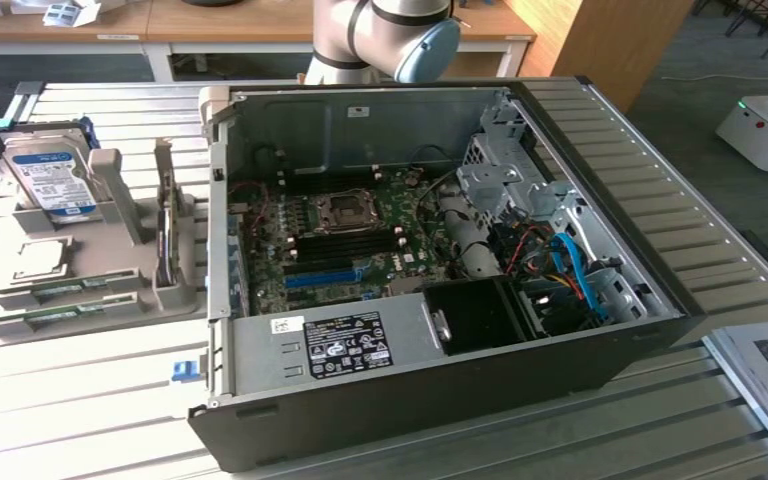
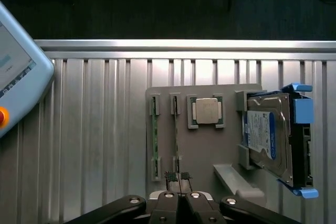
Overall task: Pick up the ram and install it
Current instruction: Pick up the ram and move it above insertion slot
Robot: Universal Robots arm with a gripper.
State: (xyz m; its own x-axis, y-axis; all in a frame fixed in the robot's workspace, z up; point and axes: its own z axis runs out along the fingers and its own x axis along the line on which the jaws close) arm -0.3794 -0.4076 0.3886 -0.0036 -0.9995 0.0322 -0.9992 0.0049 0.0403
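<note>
Your gripper (image 2: pixel 178 177) is closed, fingertips pressed together with nothing between them. It sits in line with one end of the ram (image 2: pixel 176 135), which stands edge-up in the grey holder (image 2: pixel 210 153). Count two such sticks side by side, the other ram stick (image 2: pixel 154 135) just beside the first. There is one processor chip (image 2: pixel 206 111), one hard drive (image 2: pixel 265 137) and one open computer case (image 1: pixel 357 420).

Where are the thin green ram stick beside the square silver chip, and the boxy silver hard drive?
Thin green ram stick (image 2: pixel 176 135): wrist view, mid-length on its upper edge.
Boxy silver hard drive (image 2: pixel 261 132): wrist view, on its blue-white label.
</note>
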